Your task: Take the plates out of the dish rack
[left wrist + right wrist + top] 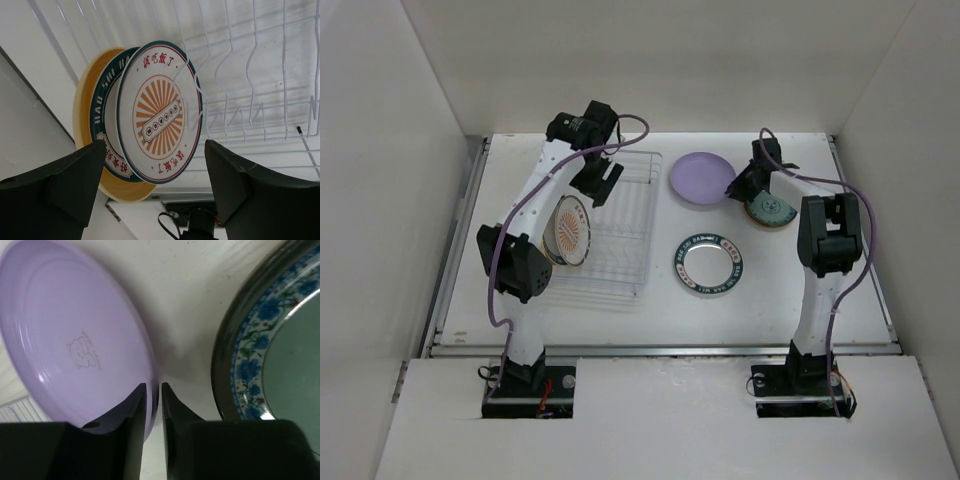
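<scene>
Top external layout: the dish rack point(620, 240), a rectangular grid of thin white wire with rows of upright slot wires, lies on the plain white counter point(770, 310).
Sunburst plate point(160, 120): stands on edge in the dish rack's left end. It is round and glossy white, with orange rays around a small central plaque and a thin dark teal edge. The red characters along the top read 该吃饭了; those on the plaque are too small to read.
Lettered plate point(102, 125): slotted directly behind the sunburst plate. White letters on its broad dark teal rim read "HAO SHI HA"; the rest is hidden.
Yellow plate point(80, 115): last of the three in the dish rack, plain and glossy.
Ringed plate point(708, 265): flat on the counter just right of the dish rack's near corner. It has a white centre and a dark teal rim whose pale lettering is unreadable.
Lilac plate point(75, 340): right of the dish rack's far end. It is smooth and plain, with a faint bear outline and tiny illegible lettering.
Dark plate point(250, 360): beyond the lilac plate from the dish rack. It has a dark rim, a blue floral band on white and a grey-green centre.
Left hand point(600, 183): over the dish rack, black fingers spread wide, facing the sunburst plate.
Right hand point(152, 392): fingers nearly together, opening around the lilac plate's rim.
</scene>
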Available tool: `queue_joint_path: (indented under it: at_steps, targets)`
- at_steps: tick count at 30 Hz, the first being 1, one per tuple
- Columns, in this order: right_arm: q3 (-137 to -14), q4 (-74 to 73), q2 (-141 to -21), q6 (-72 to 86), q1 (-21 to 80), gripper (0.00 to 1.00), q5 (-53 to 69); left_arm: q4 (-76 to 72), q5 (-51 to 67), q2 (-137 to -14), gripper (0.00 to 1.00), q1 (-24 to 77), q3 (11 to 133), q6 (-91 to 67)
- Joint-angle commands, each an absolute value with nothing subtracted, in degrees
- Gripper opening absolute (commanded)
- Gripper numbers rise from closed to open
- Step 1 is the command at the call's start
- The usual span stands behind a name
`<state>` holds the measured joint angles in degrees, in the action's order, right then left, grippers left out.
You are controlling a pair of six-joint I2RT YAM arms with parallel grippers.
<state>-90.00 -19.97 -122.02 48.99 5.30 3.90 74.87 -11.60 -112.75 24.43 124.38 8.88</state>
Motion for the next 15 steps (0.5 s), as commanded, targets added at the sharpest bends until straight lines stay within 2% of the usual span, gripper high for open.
queue_joint_path:
  at_steps: [1, 7, 9, 11, 12, 15]
  targets:
    - [-95.27, -20.56, -122.34, 47.11, 5.63, 0.26, 7.56, 78.05, -11.51, -110.48, 0.77, 23.99, 122.52, 10.28]
    - [-94.05, -21.62, -121.82, 45.88, 5.63, 0.37, 8.96, 78.05, -11.51, -110.48, 0.75, 24.52, 120.85, 10.28]
    - [-93.52, -21.62, -119.89, 45.36, 5.63, 0.5, 8.96, 78.66, -11.51, -110.48, 0.7, 24.52, 120.85, 10.28]
    - [-92.03, -21.62, -118.05, 45.35, 5.63, 0.57, 8.36, 79.45, -11.51, -110.48, 0.63, 24.52, 120.85, 10.28]
    - [-92.02, -21.62, -115.95, 44.83, 5.63, 0.62, 8.35, 80.24, -11.51, -110.48, 0.63, 25.04, 120.24, 10.28]
    - [-90.44, -21.62, -111.64, 42.98, 6.15, 0.63, 7.03, 80.24, -14.84, -111.01, 0.61, 25.05, 119.71, 9.67]
